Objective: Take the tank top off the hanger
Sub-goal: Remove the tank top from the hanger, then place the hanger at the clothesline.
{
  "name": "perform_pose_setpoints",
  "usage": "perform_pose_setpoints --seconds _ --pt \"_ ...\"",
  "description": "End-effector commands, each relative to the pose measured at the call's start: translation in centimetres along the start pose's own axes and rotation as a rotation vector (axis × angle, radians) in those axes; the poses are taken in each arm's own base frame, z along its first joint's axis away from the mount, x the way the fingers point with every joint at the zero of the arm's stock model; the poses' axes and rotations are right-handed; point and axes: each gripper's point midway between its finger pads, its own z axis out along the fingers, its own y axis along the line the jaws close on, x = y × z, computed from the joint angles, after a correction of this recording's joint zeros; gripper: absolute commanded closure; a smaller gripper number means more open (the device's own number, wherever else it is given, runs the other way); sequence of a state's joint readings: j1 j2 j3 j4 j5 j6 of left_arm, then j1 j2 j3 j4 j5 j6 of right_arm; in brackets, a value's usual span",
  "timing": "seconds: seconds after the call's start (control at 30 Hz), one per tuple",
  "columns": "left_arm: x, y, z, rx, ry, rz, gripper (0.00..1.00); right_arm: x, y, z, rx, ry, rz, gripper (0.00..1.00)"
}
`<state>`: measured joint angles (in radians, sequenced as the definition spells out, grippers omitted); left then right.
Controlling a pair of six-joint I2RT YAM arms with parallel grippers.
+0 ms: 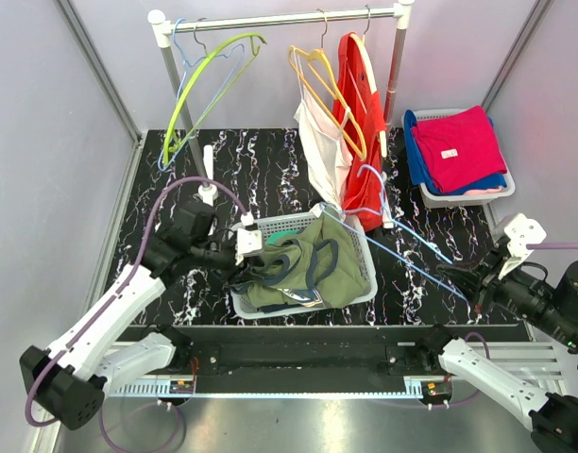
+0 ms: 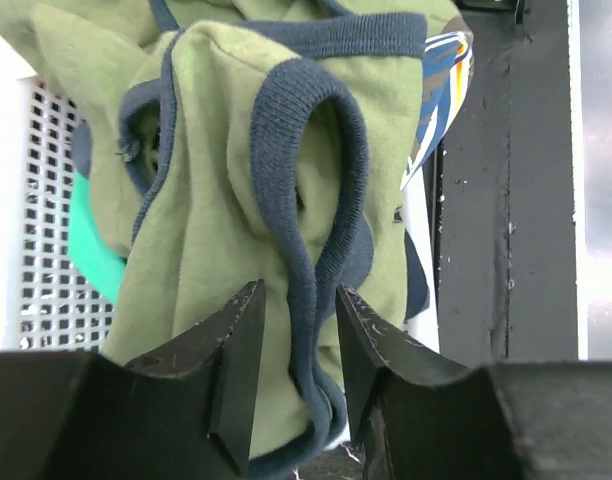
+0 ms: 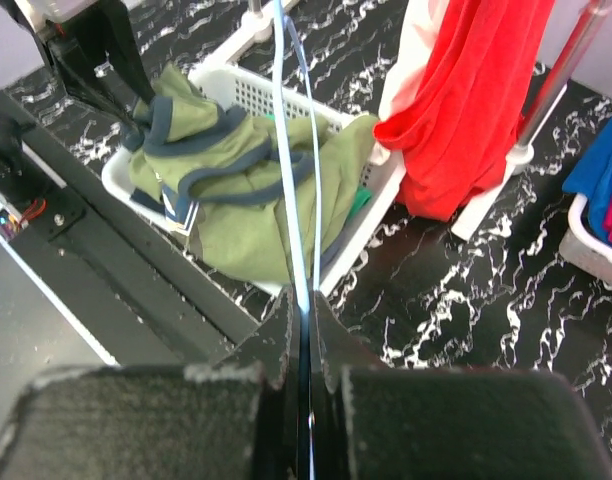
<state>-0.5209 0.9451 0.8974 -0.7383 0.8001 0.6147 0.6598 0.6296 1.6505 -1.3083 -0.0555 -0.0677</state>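
straddling tank top, left tool

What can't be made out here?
- Right wrist: far end of the blue hanger, cut off by the top edge.
- Left wrist: teal item, mostly buried under the tank top.

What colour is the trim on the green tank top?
Dark blue trim on the tank top; clearest in the left wrist view.
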Motion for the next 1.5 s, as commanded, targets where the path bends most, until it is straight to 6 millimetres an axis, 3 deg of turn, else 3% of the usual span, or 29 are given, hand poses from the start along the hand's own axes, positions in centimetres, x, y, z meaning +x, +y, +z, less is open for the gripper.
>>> perform_pose_setpoints --seconds 0.0,0.03,0.2,0.3,0.33,0.5,0.53,0.6,0.63,0.7,0.77,0.87,1.03,1.3,1.47 --pt "0.8 0.8 1.5 -0.003 0.022 0.041 0.53 -3.4 -0.1 0.8 0.003 -0.141 0.011 1.0" --pt "1.7 0.5 2.0 0.017 0.043 0.04 0.41 -4.0 0.3 1.3 -0.018 -0.164 0.011 1.0" --pt "4.3 -0.6 3.4 0.06 0.118 0.059 0.37 -6.2 1.0 4.1 -0.067 -0.223 0.016 1.0" --pt "5.6 -0.3 3.8 0.038 0.179 0.067 0.33 -7.9 0.6 6.1 -0.049 -0.243 0.021 1.0" --pt "5.8 -0.4 3.8 0.037 0.195 0.066 0.33 -8.1 0.3 7.7 -0.036 -0.218 0.035 1.0" --pt "5.7 0.8 2.9 -0.046 0.32 0.103 0.3 -11.2 -1.2 11.6 0.035 -0.207 0.054 1.0" --pt "6.1 0.6 2.6 -0.046 0.355 0.1 0.28 -11.3 -1.3 13.4 0.043 -0.177 0.085 1.0" --pt "6.3 0.9 2.0 -0.066 0.42 0.097 0.23 -12.9 -1.9 14.3 0.073 -0.204 0.092 1.0" --pt "5.9 0.3 1.3 -0.025 0.481 0.073 0.22 -13.1 -2.0 15.8 0.073 -0.19 0.098 1.0" --pt "5.5 -0.9 0.4 0.058 0.542 0.029 0.15 -14.8 -1.9 16.5 0.064 -0.23 0.098 1.0" --pt "4.7 -2.0 -0.8 0.129 0.6 -0.021 0.02 -15.3 -2.0 18.3 0.066 -0.223 0.099 1.0" --pt "3.0 -1.8 -1.5 0.067 0.535 -0.007 0.01 -16.4 -2.5 19.9 0.088 -0.236 0.099 1.0" --pt "-1.8 -0.1 -3.6 -0.13 0.39 0.029 0.01 -17.6 -2.9 22.2 0.102 -0.25 0.109 1.0" --pt "-11.4 -0.5 -9.9 -0.307 0.117 0.117 0.01 -19.2 -3.4 25.7 0.119 -0.267 0.124 1.0" --pt "-14.5 -0.5 -12.8 -0.39 0.036 0.14 0.01 -20.1 -3.9 27.4 0.139 -0.274 0.12 1.0"
